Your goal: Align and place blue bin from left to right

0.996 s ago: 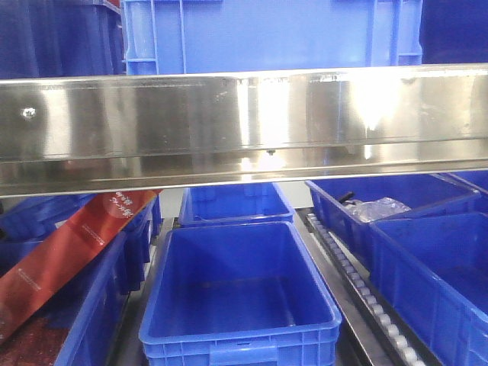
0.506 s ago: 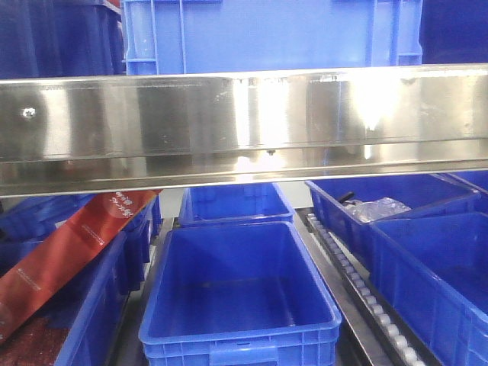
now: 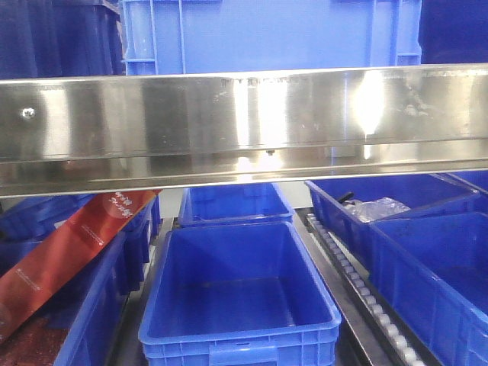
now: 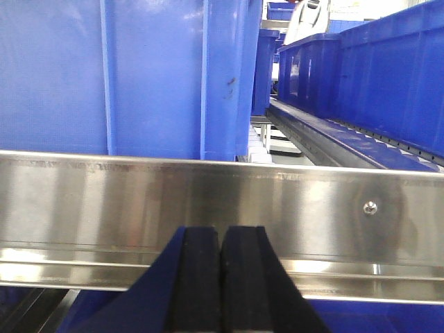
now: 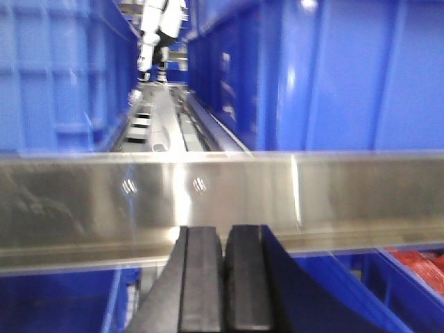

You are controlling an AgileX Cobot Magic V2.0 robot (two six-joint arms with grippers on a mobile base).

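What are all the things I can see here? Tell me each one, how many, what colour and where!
blue bin: one, light bright blue, on the upper shelf behind the rail, top middle of the front view.
steel rail: one, shiny silver, running across the whole front view.
dark blue bins: at least six, royal blue, on the lower level; the nearest middle one looks empty.
red package: one, red with white writing, leaning over the lower left bins.
clear plastic bags: a small pile, see-through, inside the back right bin.
roller track: one, white rollers, between the middle and right bins.
left gripper: one, black pads, shut, just in front of the rail.
right gripper: one, black pads, shut, just in front of the rail.
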